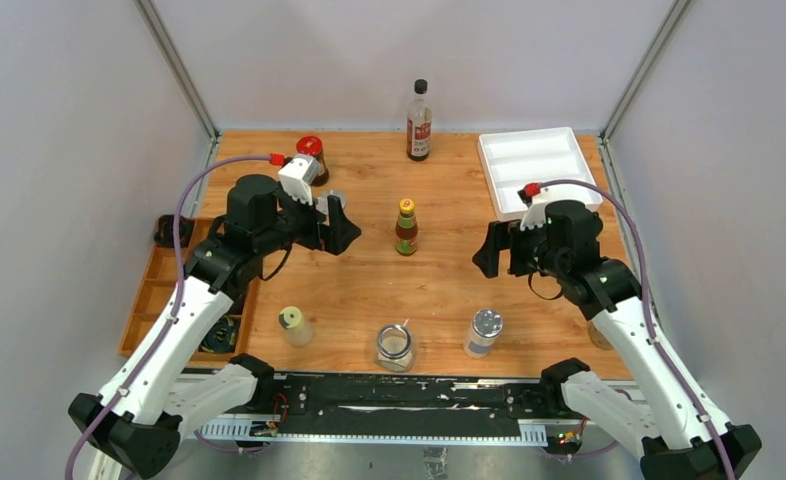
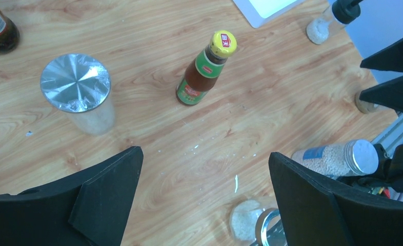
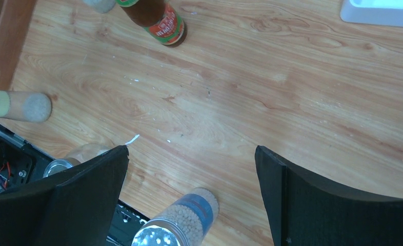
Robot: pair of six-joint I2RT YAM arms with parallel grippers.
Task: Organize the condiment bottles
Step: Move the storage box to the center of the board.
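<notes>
Standing upright at the centre of the wooden table (image 1: 439,290), the small brown glass bottle with the yellow cap (image 1: 406,228) is flanked by empty, wide-open jaws, the left gripper (image 1: 341,225) being judged slightly nearer than the right gripper (image 1: 490,252).

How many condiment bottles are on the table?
9. Back: tall bottle. Left: red-capped jar, silver-lidded jar. Centre: sauce bottle. Front: cream-capped bottle, glass jar, blue-labelled jar. Right, partly hidden: shaker, tan bottle.
</notes>
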